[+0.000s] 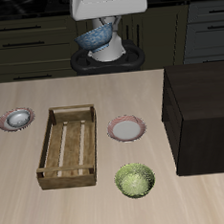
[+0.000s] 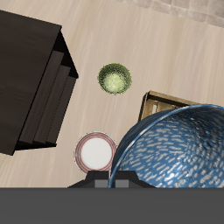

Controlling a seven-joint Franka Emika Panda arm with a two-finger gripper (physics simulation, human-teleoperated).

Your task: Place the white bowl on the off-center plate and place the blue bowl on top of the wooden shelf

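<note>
Up high at the far end of the table, near the robot's base: the gripper (image 1: 100,43), with the blue bowl (image 1: 94,36) hanging from it, tilted, well above the tabletop. Fingers pinching the rim of the blue bowl, going by how the bowl hangs there; fingertips themselves hidden.

From the wrist view: the blue bowl (image 2: 175,149) big and close, full of pale speckles inside, with the gripper (image 2: 111,181) right at its edge.

Down on the table (image 1: 199,202): the white bowl (image 1: 18,118) sitting on the off-center plate (image 1: 5,124), out by the side edge of the table. Beside it, nearer the middle, a light wooden crate (image 1: 67,146) with slats. Past the crate, a 2nd plate (image 1: 127,130) with a pinkish-red rim and nothing on it. Closer to the table's front edge, a green bowl (image 1: 135,179).

On the other side from the white bowl: the wooden shelf (image 1: 201,116), very dark and boxy, much taller than the bowls, with a flat top.

Also in the wrist view: the wooden shelf (image 2: 31,74), the green bowl (image 2: 115,79), the 2nd plate (image 2: 95,151), and a corner of the crate (image 2: 166,99).
</note>
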